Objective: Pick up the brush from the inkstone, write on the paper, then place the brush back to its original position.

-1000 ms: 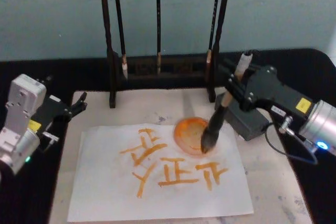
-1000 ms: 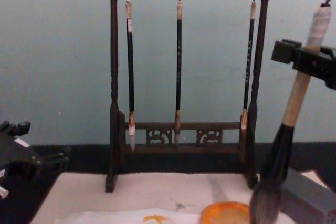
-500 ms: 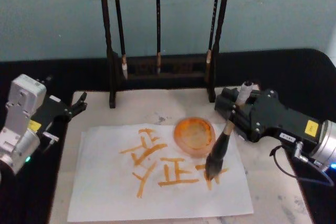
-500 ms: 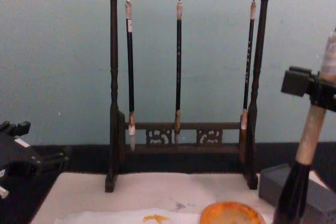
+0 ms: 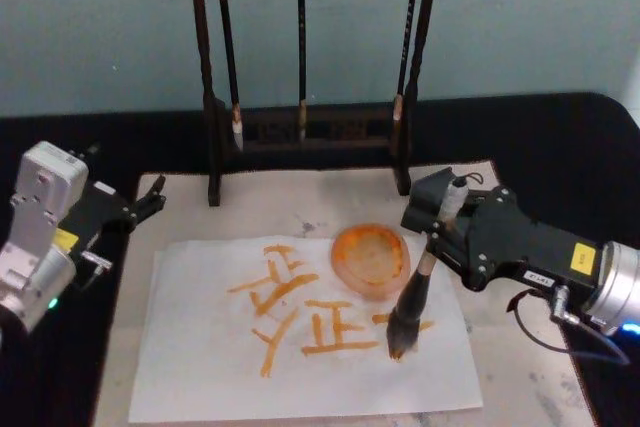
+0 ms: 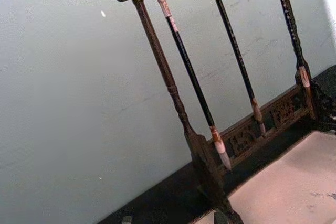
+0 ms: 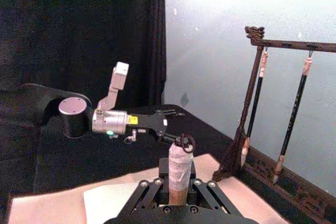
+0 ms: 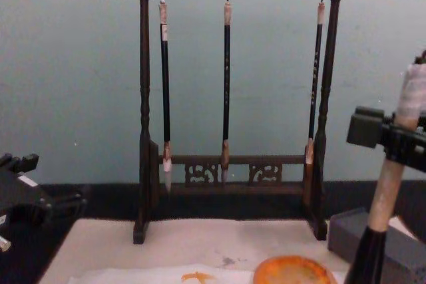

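The robot's right gripper (image 5: pixel 437 234) is clamped on the pale wooden handle of the big thick calligraphy brush (image 5: pixel 413 295), which leans so its bushy dark head comes down on the thin white sheet of paper (image 5: pixel 200 367), at the bottom of the right-most orange character. So it looks like the writing step is mid-stroke. The left gripper (image 5: pixel 143 204) sits idle off the left edge of the cream felt mat (image 5: pixel 280 197), fingers apart and holding nothing. The worry is that nothing pins the sheet down - a wet brush pressed too hard could drag or wrinkle it, or splay the bristles and blot the stroke into a blob. The round orange ink dish (image 5: pixel 371 259) is also just beside the brush shaft and close to the gripper body, so a sideways stroke toward it could bump it and slop ink on the characters. The head view is the one that shows the tip meeting the paper and all the strokes. The chest view cuts the bristles off at its lower edge, but shows the handle's lean from the side and a grey block (image 8: pixel 406 251) right behind it. The right wrist view adds the taped handle top seated between the fingers.
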Robot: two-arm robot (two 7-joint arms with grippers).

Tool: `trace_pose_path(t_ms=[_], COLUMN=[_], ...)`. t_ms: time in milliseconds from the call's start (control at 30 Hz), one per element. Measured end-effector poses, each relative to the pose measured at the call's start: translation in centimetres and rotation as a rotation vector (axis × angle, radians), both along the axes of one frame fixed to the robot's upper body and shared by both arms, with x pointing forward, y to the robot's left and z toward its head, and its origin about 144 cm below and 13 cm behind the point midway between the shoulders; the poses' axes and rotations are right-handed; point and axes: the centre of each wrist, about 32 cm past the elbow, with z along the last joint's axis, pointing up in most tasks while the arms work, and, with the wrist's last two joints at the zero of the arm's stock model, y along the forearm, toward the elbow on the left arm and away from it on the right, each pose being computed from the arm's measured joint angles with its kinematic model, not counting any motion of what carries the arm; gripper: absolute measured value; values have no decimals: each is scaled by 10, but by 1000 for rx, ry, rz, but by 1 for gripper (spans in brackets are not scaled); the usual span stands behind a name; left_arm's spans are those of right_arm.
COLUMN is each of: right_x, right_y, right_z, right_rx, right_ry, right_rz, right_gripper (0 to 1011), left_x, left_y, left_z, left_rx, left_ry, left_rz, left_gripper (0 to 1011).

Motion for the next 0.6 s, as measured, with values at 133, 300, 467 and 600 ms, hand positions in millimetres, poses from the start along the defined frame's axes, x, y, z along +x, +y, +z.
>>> trace_pose_path(t_ms=[133, 300, 467, 600], right_x=[2, 3, 5, 6], right_y=[3, 5, 8, 9], right_z=[-2, -3, -5, -7], right_rx=[-1, -2, -11, -19], right_ry=[2, 6, 13, 19], right_rz=[6, 11, 10, 6], right_gripper=[169, 169, 169, 169], left_x=[0, 0, 0, 0], left_y=[0, 0, 0, 0], left_z=[0, 0, 0, 0], left_rx=[0, 0, 0, 0], left_ry=[0, 0, 0, 0], left_rz=[0, 0, 0, 0], left_gripper=[1010, 1010, 1010, 1010])
